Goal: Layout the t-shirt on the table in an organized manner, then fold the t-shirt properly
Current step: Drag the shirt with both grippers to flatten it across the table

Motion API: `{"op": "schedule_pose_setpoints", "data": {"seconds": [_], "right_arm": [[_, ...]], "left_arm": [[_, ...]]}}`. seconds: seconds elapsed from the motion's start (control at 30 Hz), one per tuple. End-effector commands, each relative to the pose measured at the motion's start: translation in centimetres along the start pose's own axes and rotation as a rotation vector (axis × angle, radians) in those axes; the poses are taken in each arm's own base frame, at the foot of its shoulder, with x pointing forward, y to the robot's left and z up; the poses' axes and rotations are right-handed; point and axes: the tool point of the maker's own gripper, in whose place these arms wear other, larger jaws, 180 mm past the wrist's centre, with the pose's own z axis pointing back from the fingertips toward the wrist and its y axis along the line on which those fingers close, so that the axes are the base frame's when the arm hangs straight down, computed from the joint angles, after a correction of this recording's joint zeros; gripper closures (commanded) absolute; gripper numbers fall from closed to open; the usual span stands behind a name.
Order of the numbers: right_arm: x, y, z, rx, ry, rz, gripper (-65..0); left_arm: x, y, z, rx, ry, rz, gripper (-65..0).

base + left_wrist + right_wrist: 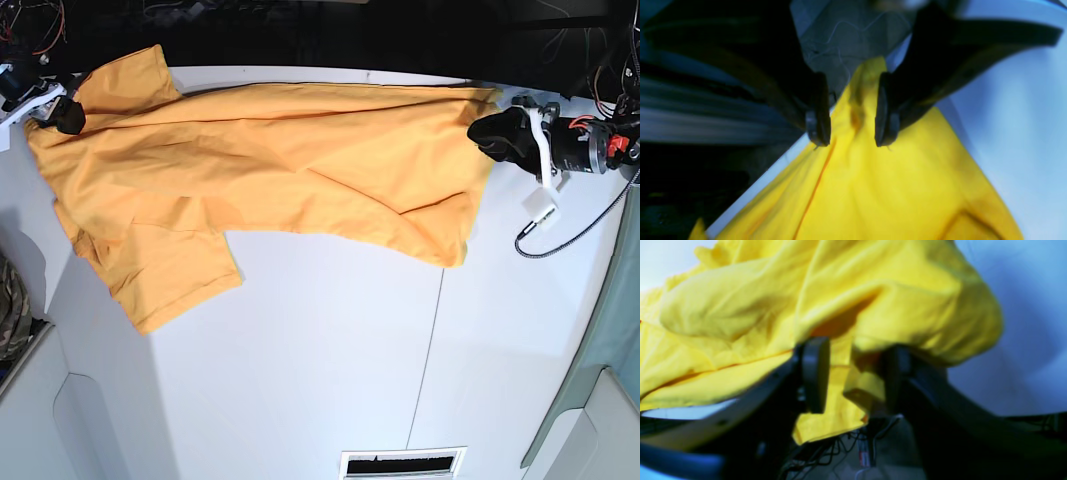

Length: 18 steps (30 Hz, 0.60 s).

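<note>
Both pincers [851, 128] [853, 373] open at t-shirt [280, 160], table [330, 360]

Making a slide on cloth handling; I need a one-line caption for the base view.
Two grippers, left and right, open at the t-shirt along the table far edge.

Camouflage cloth [10, 320] lies beside the white table.

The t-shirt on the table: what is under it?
Under the t-shirt only the white table shows, around its edges. Whatever lies beneath the cloth itself is covered. Both pincers, left and right, are open near its far corners.
</note>
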Motion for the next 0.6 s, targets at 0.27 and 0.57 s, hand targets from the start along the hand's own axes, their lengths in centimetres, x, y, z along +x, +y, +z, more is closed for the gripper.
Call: {"op": "schedule_pose_setpoints", "data": {"seconds": [0.27,0.57], "right_arm": [[3.5,-0.5,0.5,-0.019,-0.114,0.024,-30.2],[11.7,-1.8,3.9,-0.061,-0.382,-0.003,-30.2]], "left_arm": [[9.3,2.7,6.1,0.124,-0.301,-0.086,-25.7],[8.4,4.6,3.0,0.219,-0.312,-0.101,-25.7]]}}
